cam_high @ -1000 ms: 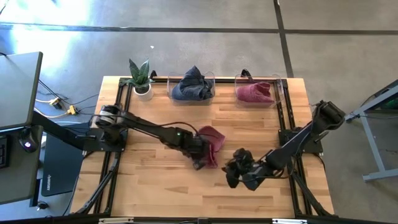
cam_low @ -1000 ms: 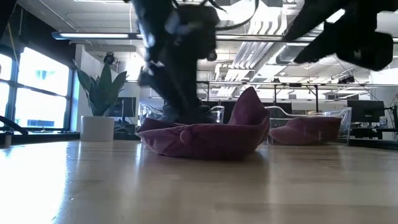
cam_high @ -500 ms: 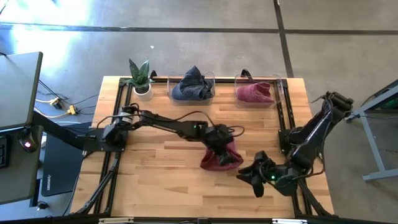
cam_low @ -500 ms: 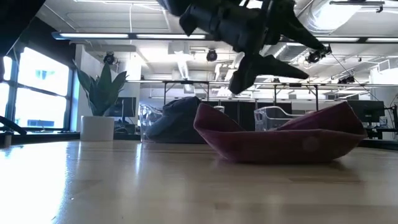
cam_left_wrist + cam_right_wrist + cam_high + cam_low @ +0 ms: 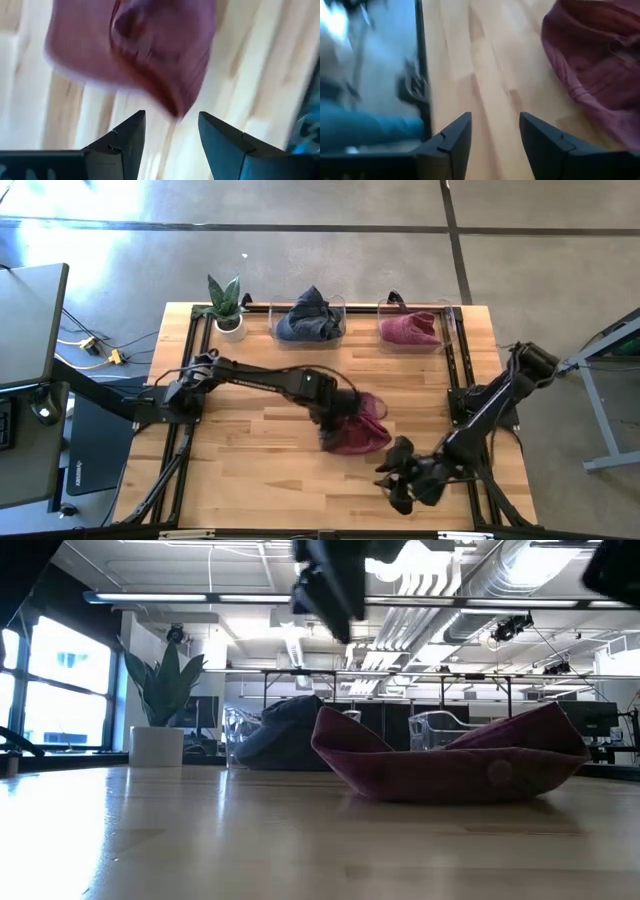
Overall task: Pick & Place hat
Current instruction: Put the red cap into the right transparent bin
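wooden table lay bare toward its front edge — maroon hat rested mid-table, no longer held. left gripper gaped empty just beside it; right gripper, open and empty, had swung to the front right of the hat.

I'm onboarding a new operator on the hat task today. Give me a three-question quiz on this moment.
1. True or false: the left end effector is clamped on the maroon hat.
2. Which sits between the potted plant and the bin with the red hat? A) blue garment bin B) a mug C) a box
3. Fill in: the right end effector hovers over bare ____.

Key: 1. False, its fingers are apart with nothing between them. 2. A, the blue garment bin. 3. table.
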